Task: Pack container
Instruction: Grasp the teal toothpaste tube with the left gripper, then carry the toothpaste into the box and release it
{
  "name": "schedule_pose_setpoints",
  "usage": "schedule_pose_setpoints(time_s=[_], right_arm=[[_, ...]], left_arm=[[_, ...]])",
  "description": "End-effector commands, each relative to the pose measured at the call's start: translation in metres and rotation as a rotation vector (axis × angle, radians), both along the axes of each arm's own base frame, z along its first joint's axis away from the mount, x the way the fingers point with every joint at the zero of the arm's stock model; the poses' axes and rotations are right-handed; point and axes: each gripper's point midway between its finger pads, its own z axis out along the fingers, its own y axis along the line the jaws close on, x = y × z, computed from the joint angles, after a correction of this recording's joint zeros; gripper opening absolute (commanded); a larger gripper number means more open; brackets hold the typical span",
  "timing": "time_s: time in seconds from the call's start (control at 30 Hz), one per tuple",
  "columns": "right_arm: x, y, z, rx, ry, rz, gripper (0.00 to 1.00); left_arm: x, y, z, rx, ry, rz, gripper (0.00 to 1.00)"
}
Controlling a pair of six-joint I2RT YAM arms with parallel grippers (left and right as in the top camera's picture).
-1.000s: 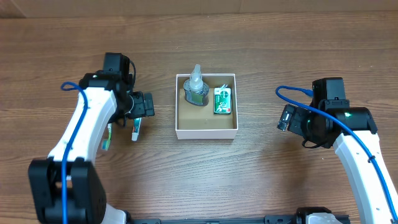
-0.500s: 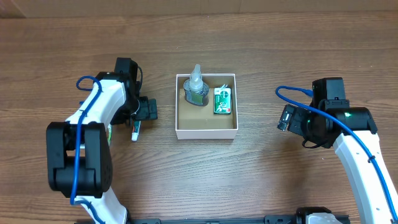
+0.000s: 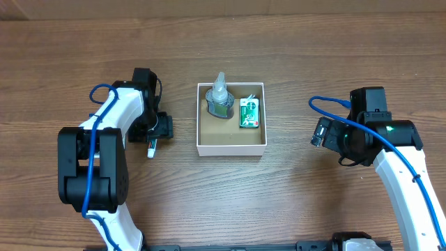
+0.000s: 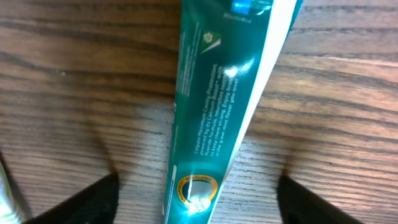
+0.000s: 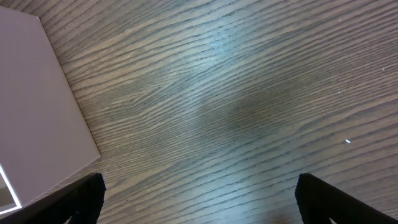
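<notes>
The container [image 3: 231, 148] stands mid-table, a white-walled box with a brown inside. It holds a clear bottle [image 3: 219, 97] and a green packet [image 3: 249, 112]. A teal toothpaste tube [image 4: 217, 106] lies on the wood left of the box, and its white end shows in the overhead view [image 3: 150, 148]. My left gripper [image 3: 155, 132] hangs low over the tube. Its fingers [image 4: 198, 205] are open on either side of the tube and do not touch it. My right gripper [image 3: 322, 132] is open and empty [image 5: 199, 199] over bare wood right of the box, whose white wall [image 5: 37, 112] shows at the left.
The table is brown wood. A pale object [image 4: 5, 193] shows at the left edge of the left wrist view, too cut off to identify. The left arm [image 3: 111, 132] covers the table left of the tube.
The left arm has swung round and its gripper has come down over the toothpaste tube. The right arm and the box contents have not moved.
</notes>
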Motion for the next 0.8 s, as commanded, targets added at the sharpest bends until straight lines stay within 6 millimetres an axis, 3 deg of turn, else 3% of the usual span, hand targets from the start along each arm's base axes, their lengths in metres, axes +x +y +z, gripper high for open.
schedule_pose_setpoints(time_s=[0.0,0.1,0.23,0.43,0.77], right_arm=[[0.0039,0.0001,0.0058,0.005,-0.021,-0.002,1.00],[0.0039,0.0000,0.0057,0.005,-0.021,-0.002,1.00],[0.0041,-0.0001,0.0058,0.005,-0.022,-0.002,1.00],[0.0040,0.0000,0.0058,0.005,-0.022,-0.002,1.00],[0.0040,-0.0001,0.0058,0.005,-0.022,-0.002,1.00]], left_arm=[[-0.0027,0.0001,-0.0049,0.013,0.027,-0.015,0.59],[-0.0053,0.0004,-0.0047,0.014,0.037,-0.014,0.43],[-0.0062,0.0005,-0.0046,0.015,0.041,-0.015,0.35],[-0.0058,0.0020,-0.0045,0.023,0.040,-0.015,0.13],[-0.0015,0.0062,0.0035,0.050,0.032,-0.016,0.04]])
